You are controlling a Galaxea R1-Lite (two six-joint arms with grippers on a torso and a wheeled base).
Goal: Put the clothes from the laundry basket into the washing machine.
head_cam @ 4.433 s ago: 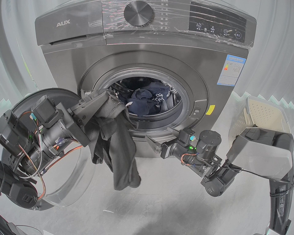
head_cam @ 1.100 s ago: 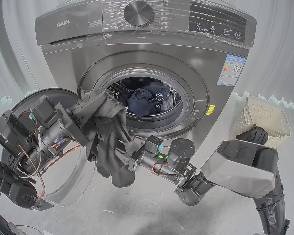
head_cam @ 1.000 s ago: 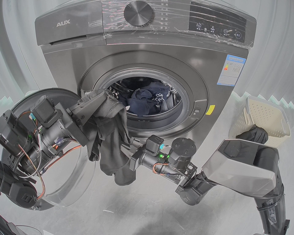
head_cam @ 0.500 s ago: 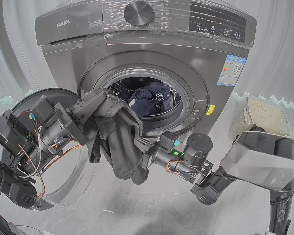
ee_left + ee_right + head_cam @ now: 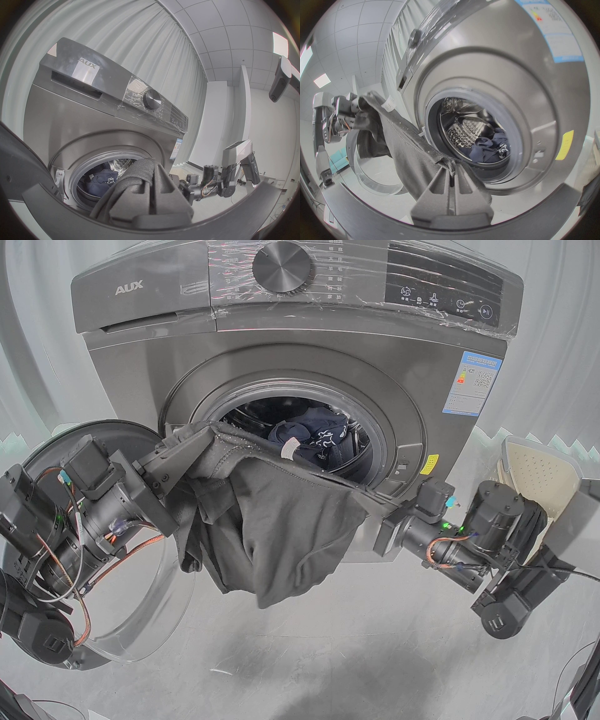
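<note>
A dark grey garment (image 5: 275, 521) hangs stretched between my two grippers in front of the washing machine's round opening (image 5: 300, 440). My left gripper (image 5: 187, 443) is shut on its left end, beside the open door (image 5: 119, 590). Lower right of the opening, my right gripper (image 5: 378, 512) is shut on the other end. The right wrist view has the cloth (image 5: 406, 143) pinched in the right gripper (image 5: 452, 175); the left wrist view has it (image 5: 131, 181) in the left gripper (image 5: 153, 187). Navy clothes (image 5: 309, 437) lie in the drum. The cream laundry basket (image 5: 550, 477) stands at the right.
The machine's door is swung open to the left, low, behind my left arm. A dark piece of clothing (image 5: 531, 521) hangs at the basket's front. Bare grey floor (image 5: 325, 652) lies below the garment.
My right gripper came in to the hanging garment, shut on its lower part and pulled it up and to the right, spreading the cloth across the opening. The left gripper kept still.
</note>
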